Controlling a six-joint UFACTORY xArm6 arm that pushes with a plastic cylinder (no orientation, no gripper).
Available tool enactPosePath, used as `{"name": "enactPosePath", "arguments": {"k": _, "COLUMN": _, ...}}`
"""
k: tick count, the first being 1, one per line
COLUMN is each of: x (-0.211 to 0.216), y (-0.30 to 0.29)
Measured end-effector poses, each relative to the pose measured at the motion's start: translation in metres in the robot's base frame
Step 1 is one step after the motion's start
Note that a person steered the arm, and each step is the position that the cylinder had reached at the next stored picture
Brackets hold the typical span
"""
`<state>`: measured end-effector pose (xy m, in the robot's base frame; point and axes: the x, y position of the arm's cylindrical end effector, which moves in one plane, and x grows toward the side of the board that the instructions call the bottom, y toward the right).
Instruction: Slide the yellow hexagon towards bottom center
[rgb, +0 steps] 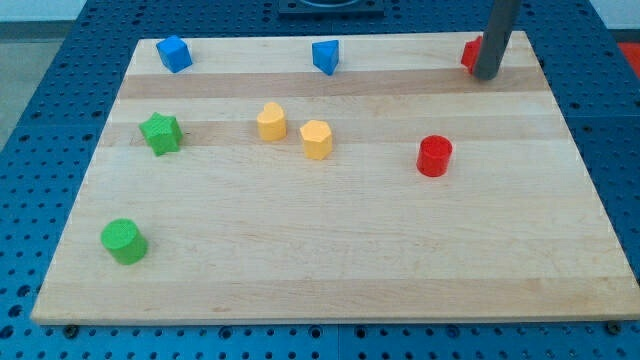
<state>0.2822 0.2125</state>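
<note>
My tip (488, 76) sits at the board's (330, 270) 1 o'clock corner, touching a red block (469, 55) half hidden behind the rod; no jaws on this rig, just the rod. Yellow hexagon (316, 138) is slightly above board centre, with a rounder yellow block (271, 122) just beside it at 10 o'clock, well apart from my tip.

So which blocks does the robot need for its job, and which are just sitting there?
Needed for the job:
yellow hexagon
my tip, at the view's top right, far from the hexagon

Just lying about:
other yellow block
red cylinder
red block, partly behind the rod
blue cube
blue block
green star
green cylinder
</note>
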Motion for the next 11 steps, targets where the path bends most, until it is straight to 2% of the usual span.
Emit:
{"name": "enactPosePath", "arguments": {"k": 2, "x": -0.002, "y": 0.0}}
{"name": "enactPosePath", "arguments": {"k": 3, "x": 0.026, "y": -0.005}}
{"name": "enactPosePath", "arguments": {"k": 4, "x": 0.047, "y": -0.034}}
{"name": "enactPosePath", "arguments": {"k": 6, "x": 0.048, "y": -0.091}}
{"name": "enactPosePath", "arguments": {"k": 10, "x": 0.051, "y": -0.094}}
{"name": "enactPosePath", "arguments": {"k": 11, "x": 0.055, "y": -0.124}}
